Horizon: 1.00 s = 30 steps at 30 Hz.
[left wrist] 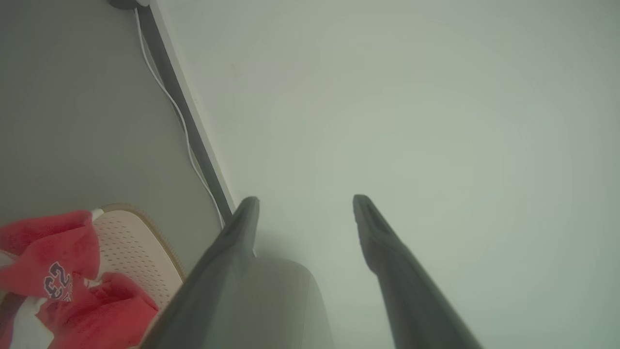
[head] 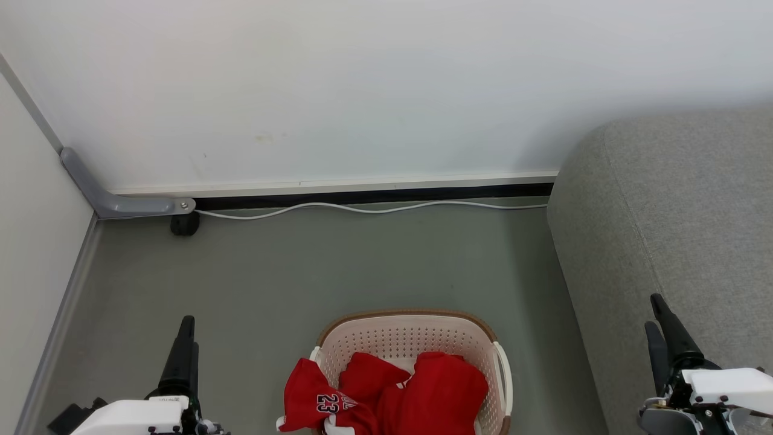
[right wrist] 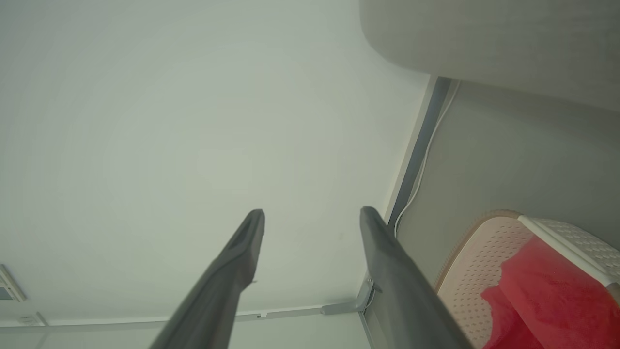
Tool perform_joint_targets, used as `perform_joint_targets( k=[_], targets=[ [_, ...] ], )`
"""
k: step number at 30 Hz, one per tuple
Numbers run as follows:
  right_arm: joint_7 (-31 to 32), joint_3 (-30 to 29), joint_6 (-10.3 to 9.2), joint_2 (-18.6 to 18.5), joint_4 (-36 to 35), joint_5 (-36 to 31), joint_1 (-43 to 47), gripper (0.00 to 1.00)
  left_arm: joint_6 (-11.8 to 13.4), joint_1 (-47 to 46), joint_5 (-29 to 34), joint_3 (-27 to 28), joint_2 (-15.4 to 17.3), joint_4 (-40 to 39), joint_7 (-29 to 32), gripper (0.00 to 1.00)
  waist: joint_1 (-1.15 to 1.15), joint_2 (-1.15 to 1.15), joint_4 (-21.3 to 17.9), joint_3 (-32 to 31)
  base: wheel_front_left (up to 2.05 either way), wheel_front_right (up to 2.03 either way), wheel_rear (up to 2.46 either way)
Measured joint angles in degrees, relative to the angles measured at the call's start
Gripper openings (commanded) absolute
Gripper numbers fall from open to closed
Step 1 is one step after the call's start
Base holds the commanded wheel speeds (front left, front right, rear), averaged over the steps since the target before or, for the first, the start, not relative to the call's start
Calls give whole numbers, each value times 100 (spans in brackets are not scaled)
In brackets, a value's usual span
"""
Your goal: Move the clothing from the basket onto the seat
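The cream basket [head: 416, 338] with a brown rim stands on the floor at the bottom middle of the head view. Red clothing [head: 416, 393] fills it, and a jersey marked 23 [head: 320, 402] hangs over its left rim. The grey seat [head: 676, 241] rises at the right. My left gripper [head: 184, 344] is at the lower left, left of the basket. My right gripper [head: 661, 323] is at the lower right, in front of the seat. In the wrist views the left gripper [left wrist: 305, 201] and the right gripper [right wrist: 312, 215] stand open and hold nothing. The basket [left wrist: 135, 242] [right wrist: 479, 261] and clothing [left wrist: 63, 281] [right wrist: 547, 300] lie beside them.
A white wall [head: 362, 90] closes the back, with a dark skirting strip and a white cable [head: 374, 208] along its foot. A grey bracket [head: 115, 202] and a black caster [head: 184, 225] sit in the left corner. Grey-green floor [head: 302, 272] stretches between wall and basket.
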Motion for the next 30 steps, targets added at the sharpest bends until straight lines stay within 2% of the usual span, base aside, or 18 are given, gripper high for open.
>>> perform_joint_targets(
  k=[12, 30],
  targets=[
    [-230, 176, 0, -164, 182, -512, -289, 100, -1, -169, 973, 1, 2, 37, -182, 100, 0, 0, -15, 39, 0, 0, 0],
    [-482, 419, 0, -330, 449, -1889, -604, 100, -2, -346, 2590, -105, 76, 60, -478, 100, -1, 0, -27, 55, 0, 0, 0]
  ],
)
